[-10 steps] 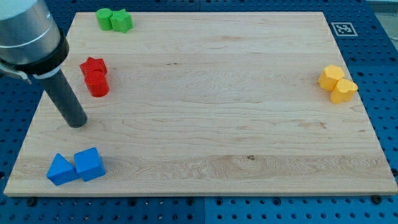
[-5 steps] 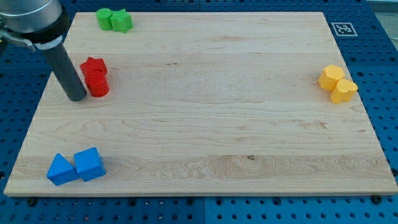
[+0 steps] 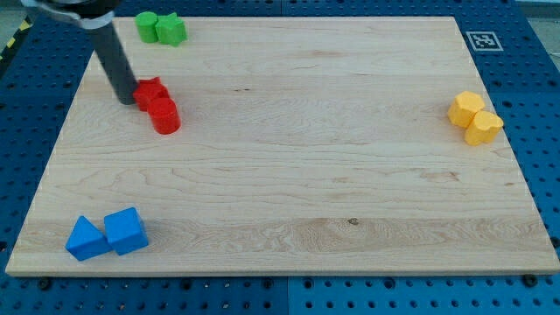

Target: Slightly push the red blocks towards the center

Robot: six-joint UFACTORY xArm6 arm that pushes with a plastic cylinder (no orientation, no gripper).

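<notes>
Camera view, my tip (image 3: 128,99) touching the red star-shaped block (image 3: 150,91) from the view's left, red cylinder block (image 3: 164,116) adjoining, upper-left of the wooden board (image 3: 306,175), no claw fitted, nothing held.

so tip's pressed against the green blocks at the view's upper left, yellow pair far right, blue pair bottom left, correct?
Not green. In the camera view my tip sits against the red blocks; the green blocks lie apart above. Yellow pair and blue pair are as you said.

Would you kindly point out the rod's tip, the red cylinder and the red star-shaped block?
my tip (image 3: 128,99), camera view, the rod's very end.
red cylinder (image 3: 164,115), camera view, its side.
red star-shaped block (image 3: 152,89), camera view, its top face.
</notes>
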